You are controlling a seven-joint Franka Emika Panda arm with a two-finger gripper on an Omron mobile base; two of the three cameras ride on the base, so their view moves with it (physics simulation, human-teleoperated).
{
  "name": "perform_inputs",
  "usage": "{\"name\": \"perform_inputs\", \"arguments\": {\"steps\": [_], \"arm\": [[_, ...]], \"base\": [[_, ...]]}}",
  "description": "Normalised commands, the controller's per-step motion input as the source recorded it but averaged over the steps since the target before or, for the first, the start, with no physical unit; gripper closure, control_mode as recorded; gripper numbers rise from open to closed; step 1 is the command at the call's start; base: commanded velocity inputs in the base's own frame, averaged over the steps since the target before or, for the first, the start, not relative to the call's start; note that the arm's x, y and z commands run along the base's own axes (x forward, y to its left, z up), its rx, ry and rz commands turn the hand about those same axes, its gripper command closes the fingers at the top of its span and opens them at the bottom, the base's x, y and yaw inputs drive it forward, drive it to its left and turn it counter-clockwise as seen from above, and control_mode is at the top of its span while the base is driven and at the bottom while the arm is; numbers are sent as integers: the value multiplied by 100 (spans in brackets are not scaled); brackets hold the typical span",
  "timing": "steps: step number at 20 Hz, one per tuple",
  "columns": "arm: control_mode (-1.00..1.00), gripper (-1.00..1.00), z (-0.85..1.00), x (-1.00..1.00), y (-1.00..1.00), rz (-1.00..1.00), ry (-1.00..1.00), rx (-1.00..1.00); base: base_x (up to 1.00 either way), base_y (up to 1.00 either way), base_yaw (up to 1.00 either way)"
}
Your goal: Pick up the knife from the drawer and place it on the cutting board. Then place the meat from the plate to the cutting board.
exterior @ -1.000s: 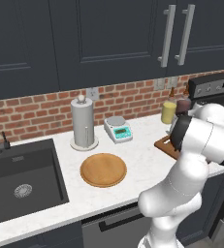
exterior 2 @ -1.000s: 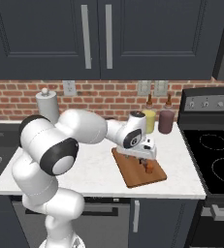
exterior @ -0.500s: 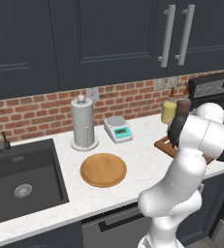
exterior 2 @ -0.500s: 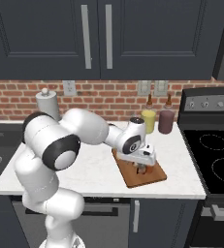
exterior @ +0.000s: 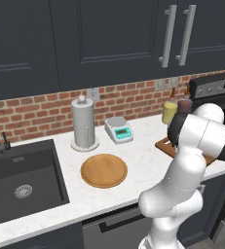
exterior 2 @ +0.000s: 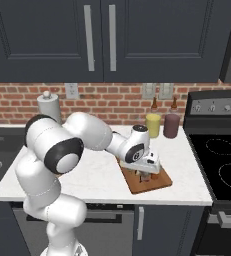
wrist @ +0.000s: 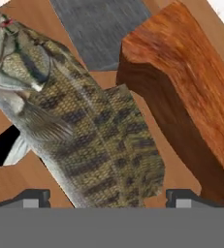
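Observation:
My gripper hangs low over the reddish-brown cutting board and is open, its two tips standing apart on either side of the meat. This brownish, striped, fish-shaped piece lies flat on the board, with bare wood showing between it and each tip. Right beside it on the board lies the knife, with its orange-brown handle and grey blade. The round tan plate sits bare on the counter to the left. In the left base view my own arm covers the hand, leaving a corner of the cutting board.
Behind the board stand a yellow jar and a dark jar. A stove adjoins the counter on the right. A paper towel holder and a kitchen scale stand near the brick wall, with the sink at far left.
The hand has sunk lower toward the cutting board over the last second. The plate and the other counter items have stayed where they were.

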Motion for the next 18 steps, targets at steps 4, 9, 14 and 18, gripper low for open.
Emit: {"name": "perform_inputs", "arguments": {"steps": [4, 9, 14, 18], "arm": [[-100, -100, 21, -66, 0, 0, -20, 0], [-100, -100, 52, -65, 0, 0, -26, 0], [-100, -100, 84, -30, 5, 0, -21, 0], [-100, -100, 84, -40, 0, 0, -12, 0]], "base": [[0, 0, 0], [0, 0, 0], [0, 0, 0], [0, 0, 0]]}}
